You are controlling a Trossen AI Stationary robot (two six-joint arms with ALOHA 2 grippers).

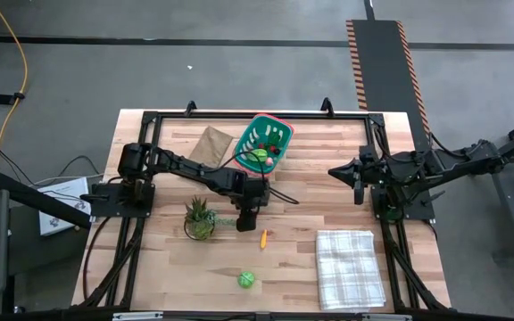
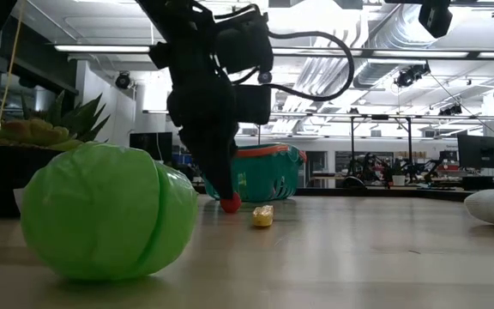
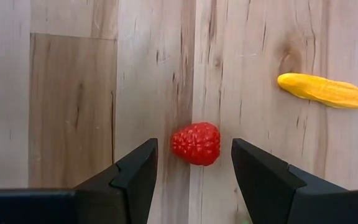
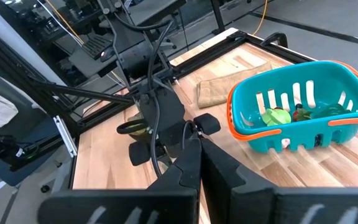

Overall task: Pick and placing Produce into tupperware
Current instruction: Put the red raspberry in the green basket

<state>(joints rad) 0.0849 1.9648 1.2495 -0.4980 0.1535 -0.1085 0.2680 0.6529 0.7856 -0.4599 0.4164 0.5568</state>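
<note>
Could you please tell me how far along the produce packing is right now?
A few pieces already lie in the basket. The open left gripper straddles a red berry on the table. The yellow piece and green ball remain outside. The right gripper waits shut.

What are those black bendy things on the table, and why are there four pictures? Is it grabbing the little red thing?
They are two robot arms. Each ends in a gripper, like two pinching fingers. One picture looks down from above, one looks across the table, and one camera sits on each arm's wrist. The left gripper is open, with a red toy berry between its fingers, but it isn't pinching it yet. A yellow-orange toy piece lies nearby, and a green toy ball closer to the table's front. The teal basket already holds some toy food. The right gripper waits shut at the side, holding nothing.
</note>
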